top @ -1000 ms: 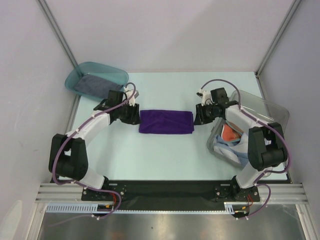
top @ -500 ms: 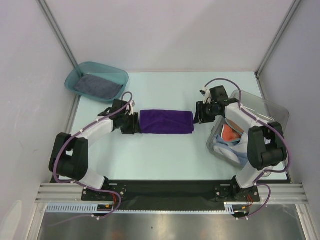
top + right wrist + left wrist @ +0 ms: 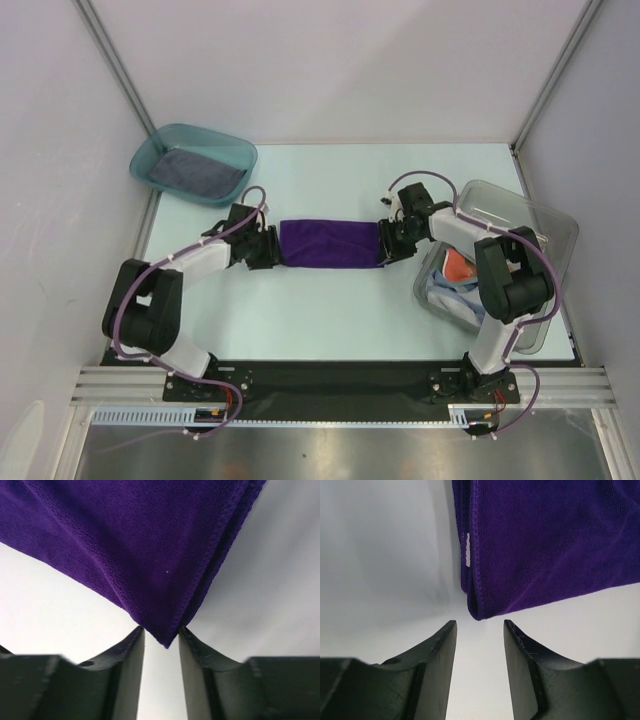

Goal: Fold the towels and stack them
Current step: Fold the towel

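A deep purple towel (image 3: pixel 330 244), folded into a long strip, lies flat mid-table. My left gripper (image 3: pixel 270 247) is at its left end. In the left wrist view that gripper (image 3: pixel 480 625) is open, and the towel (image 3: pixel 550 540) has its near corner just ahead of the fingertips, not between them. My right gripper (image 3: pixel 384 243) is at the towel's right end. In the right wrist view it (image 3: pixel 161 630) stands open with a corner of the towel (image 3: pixel 130 540) poking between its tips. A dark grey-blue towel (image 3: pixel 195 172) lies in the teal tray (image 3: pixel 146 154).
A clear plastic bin (image 3: pixel 520 215) at the right holds a brown-red towel (image 3: pixel 458 266) and a light-blue one (image 3: pixel 450 296), partly behind the right arm. The teal tray sits at the far left corner. Walls enclose the table on three sides.
Both grippers have closed in on the purple towel: the left one moved down at its left end, the right one moved left to its right corner. The towel has not shifted.
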You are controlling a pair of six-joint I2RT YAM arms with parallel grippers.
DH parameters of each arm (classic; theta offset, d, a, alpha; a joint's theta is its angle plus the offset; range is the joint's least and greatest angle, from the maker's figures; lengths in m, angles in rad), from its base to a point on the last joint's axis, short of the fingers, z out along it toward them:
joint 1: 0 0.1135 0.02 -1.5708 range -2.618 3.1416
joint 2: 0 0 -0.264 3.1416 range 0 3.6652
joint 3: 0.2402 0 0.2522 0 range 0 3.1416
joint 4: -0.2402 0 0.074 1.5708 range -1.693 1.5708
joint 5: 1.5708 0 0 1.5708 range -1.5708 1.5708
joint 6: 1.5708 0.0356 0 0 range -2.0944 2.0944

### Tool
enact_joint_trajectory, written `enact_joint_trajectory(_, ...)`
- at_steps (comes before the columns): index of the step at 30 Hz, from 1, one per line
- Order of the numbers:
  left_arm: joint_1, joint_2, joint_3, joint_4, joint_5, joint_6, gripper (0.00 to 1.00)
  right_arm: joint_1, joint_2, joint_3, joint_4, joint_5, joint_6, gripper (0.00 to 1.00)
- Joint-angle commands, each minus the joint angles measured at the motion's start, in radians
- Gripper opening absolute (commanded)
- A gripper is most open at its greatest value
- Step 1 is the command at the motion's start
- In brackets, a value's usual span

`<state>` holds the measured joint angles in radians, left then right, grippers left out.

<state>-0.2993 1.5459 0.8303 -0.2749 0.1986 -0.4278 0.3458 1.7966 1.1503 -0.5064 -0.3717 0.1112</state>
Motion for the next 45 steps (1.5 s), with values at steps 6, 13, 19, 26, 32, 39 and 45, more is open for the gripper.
enact_joint_trajectory(6,-0.008,0.051,0.052,0.055,0.001,-0.016,0.46,0.001,-0.014,0.015,0.005,-0.007,-0.033,0.31)
enact_joint_trajectory(13,-0.008,0.100,0.081,0.046,0.010,0.004,0.18,0.002,-0.008,0.020,-0.006,-0.048,-0.051,0.11)
enact_joint_trajectory(19,-0.003,0.109,0.127,-0.082,-0.134,0.037,0.00,0.002,-0.023,0.000,-0.055,-0.072,-0.064,0.00)
enact_joint_trajectory(26,0.002,0.158,0.176,-0.139,-0.139,0.054,0.10,0.002,-0.019,-0.017,-0.055,-0.047,-0.044,0.22)
enact_joint_trajectory(32,0.002,0.103,0.223,-0.178,-0.148,0.052,0.47,-0.021,-0.065,0.069,-0.093,-0.046,-0.004,0.42)
enact_joint_trajectory(39,-0.011,0.069,0.328,-0.196,-0.105,0.070,0.49,-0.036,-0.023,0.210,-0.090,0.011,0.056,0.41)
enact_joint_trajectory(45,-0.017,0.103,0.277,-0.058,0.014,0.024,0.48,-0.039,0.105,0.299,-0.069,0.048,0.067,0.38)
